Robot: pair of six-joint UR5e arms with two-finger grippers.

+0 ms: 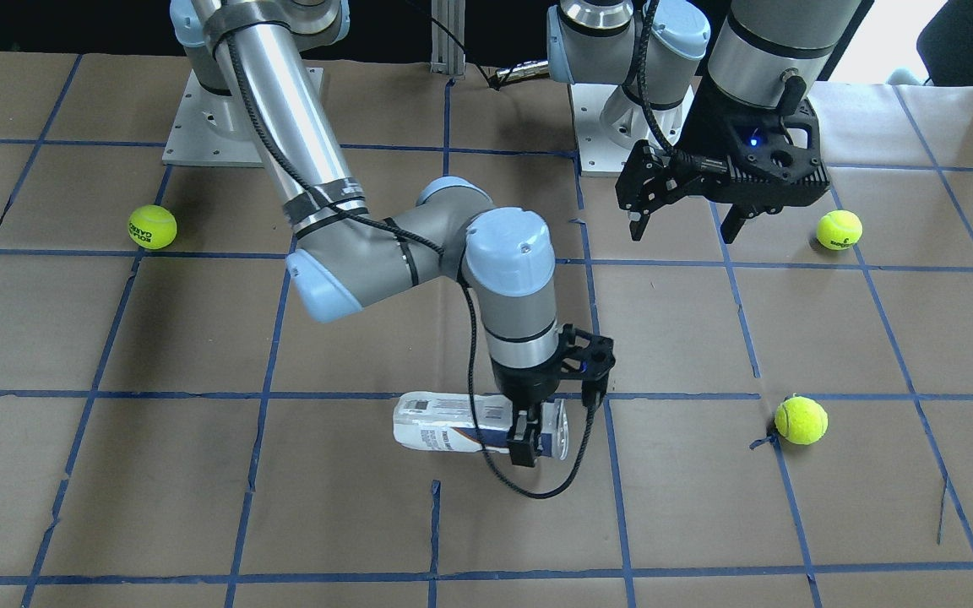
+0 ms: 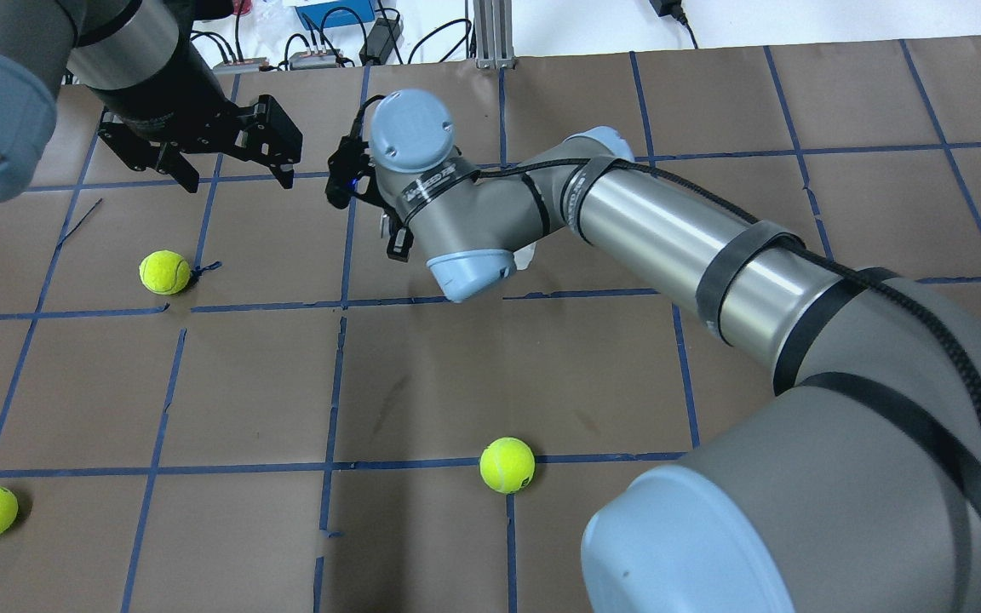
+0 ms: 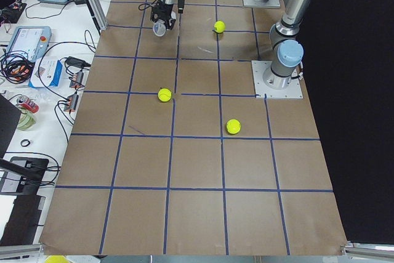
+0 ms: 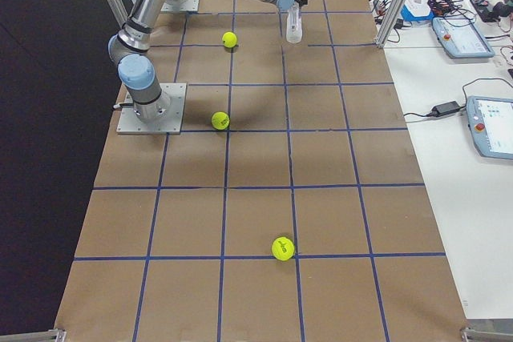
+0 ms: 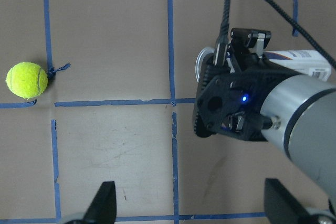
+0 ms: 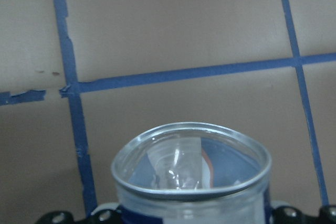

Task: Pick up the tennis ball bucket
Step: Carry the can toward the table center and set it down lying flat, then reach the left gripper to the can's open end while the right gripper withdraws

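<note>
**A:** Lower centre of the front view: the right gripper (image 1: 529, 441) is down with its fingers pinched on the tennis ball bucket (image 1: 453, 429), close to its mouth end.

**B:** The bucket is on its side there, mouth toward frame right. From overhead, the right arm's wrist hides nearly all of it.

**A:** The right wrist camera looks straight into that metal-rimmed mouth, at the bottom of its frame.

**B:** At upper right, the left gripper (image 1: 681, 224) hangs with its fingers spread wide, holding nothing, well apart from the bucket.

**A:** Any writing?

**B:** The bucket has a white label with a navy stripe, its print too fine to read. The tennis ball (image 1: 152, 226) at mid left has black lettering, which can't be read either.
</note>
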